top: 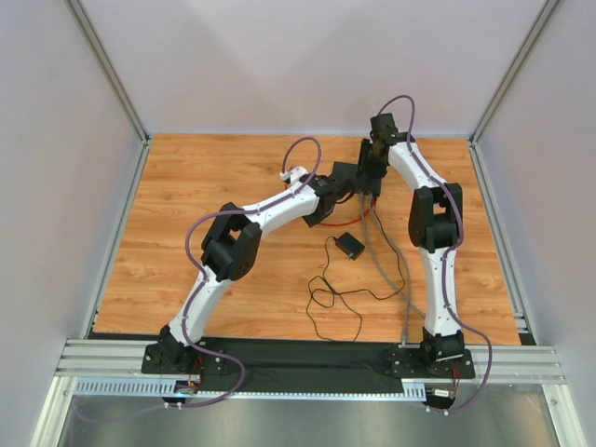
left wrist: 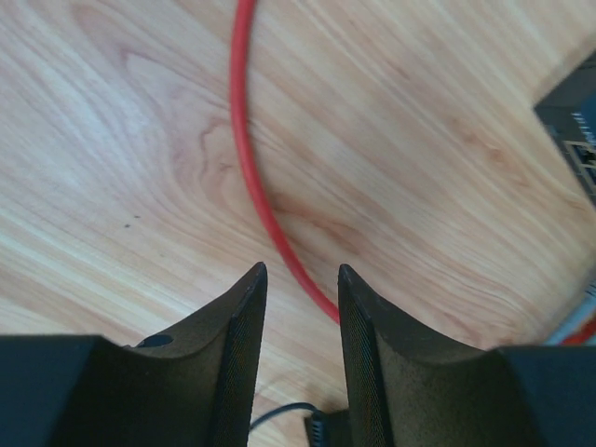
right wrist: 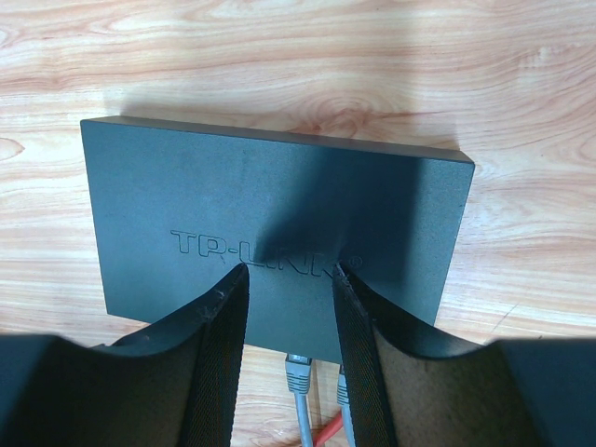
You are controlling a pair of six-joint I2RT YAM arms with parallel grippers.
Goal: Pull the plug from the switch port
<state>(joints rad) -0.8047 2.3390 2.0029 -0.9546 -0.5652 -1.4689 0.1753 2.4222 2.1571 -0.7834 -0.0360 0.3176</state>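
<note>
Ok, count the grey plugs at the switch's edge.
2. One grey plug sits in the gap between the fingers; the other peeks out beside the picture-right finger. The fingers cover much of that edge of the switch, so more may be hidden.

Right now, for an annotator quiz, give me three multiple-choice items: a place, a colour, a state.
1. The right gripper hovers over: A the switch; B the adapter; C bare wood.
2. The cable below the left gripper is: A green; B red; C blue.
3. The left gripper is: A shut on the cable; B shut on nothing; C open.
Answers: 1 A, the switch fills its wrist view; 2 B, it shows red in the left wrist view; 3 C, a clear gap separates its fingers.
</note>
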